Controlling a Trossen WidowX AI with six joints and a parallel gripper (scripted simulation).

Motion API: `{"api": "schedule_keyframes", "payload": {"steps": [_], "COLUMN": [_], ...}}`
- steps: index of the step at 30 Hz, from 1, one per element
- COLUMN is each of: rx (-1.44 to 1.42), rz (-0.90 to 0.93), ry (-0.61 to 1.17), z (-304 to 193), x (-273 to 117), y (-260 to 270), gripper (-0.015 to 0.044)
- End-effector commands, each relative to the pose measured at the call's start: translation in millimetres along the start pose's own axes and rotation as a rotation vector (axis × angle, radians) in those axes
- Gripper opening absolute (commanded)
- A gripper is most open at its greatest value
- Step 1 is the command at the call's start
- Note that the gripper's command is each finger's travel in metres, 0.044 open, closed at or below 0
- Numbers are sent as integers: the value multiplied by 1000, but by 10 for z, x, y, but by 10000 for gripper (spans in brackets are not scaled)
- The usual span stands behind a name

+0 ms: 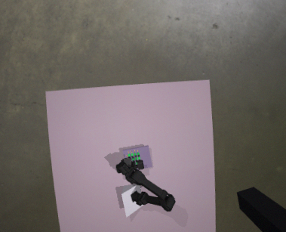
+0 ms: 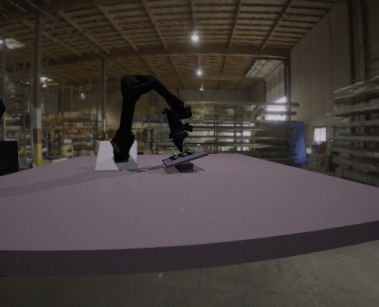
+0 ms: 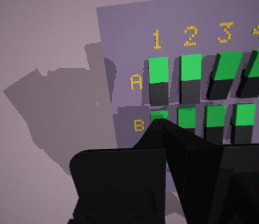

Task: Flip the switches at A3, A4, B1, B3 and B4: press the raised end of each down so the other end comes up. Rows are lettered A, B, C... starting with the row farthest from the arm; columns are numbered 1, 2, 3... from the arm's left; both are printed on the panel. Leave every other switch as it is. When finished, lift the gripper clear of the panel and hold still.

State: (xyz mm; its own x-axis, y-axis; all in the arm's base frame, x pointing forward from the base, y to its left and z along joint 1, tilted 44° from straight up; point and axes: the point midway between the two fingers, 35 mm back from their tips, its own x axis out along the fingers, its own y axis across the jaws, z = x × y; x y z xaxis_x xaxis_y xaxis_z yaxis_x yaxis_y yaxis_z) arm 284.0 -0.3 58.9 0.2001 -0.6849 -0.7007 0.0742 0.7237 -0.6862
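Note:
The tilted purple panel [image 1: 146, 155] [image 2: 172, 163] [image 3: 123, 27] carries green-and-black switches. In the wrist view, A1 [image 3: 158, 71] and A2 [image 3: 191, 68] look upright in outline, while A3 [image 3: 227, 66] and A4 [image 3: 257, 65] look slanted. B1 [image 3: 159, 114] is mostly hidden behind the fingertips. B2 [image 3: 186, 118], B3 [image 3: 215, 116] and B4 [image 3: 244, 115] show above the gripper. My gripper [image 2: 181, 149] [image 3: 159, 124] is shut and empty, its tips at or just above B1; contact cannot be told. Anything below row B is hidden, and which ends are raised is hard to tell.
A white slanted plate [image 1: 127, 204] [image 2: 104, 158] is beside the arm's base. The panel rests on a dark support [image 2: 185, 167] on the pink table [image 1: 86, 124] [image 2: 184, 209]. A black block [image 1: 253, 197] lies beyond the table's right edge in the top view.

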Motion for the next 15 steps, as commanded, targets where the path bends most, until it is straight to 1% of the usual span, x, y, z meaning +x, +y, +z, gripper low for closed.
{"api": "schedule_keyframes", "payload": {"steps": [1, 15], "rx": [-4, -4], "rz": [-4, -4], "ry": [-2, -2], "z": [3, 4], "x": [6, 24], "y": [-4, -5], "gripper": [0, 0]}}
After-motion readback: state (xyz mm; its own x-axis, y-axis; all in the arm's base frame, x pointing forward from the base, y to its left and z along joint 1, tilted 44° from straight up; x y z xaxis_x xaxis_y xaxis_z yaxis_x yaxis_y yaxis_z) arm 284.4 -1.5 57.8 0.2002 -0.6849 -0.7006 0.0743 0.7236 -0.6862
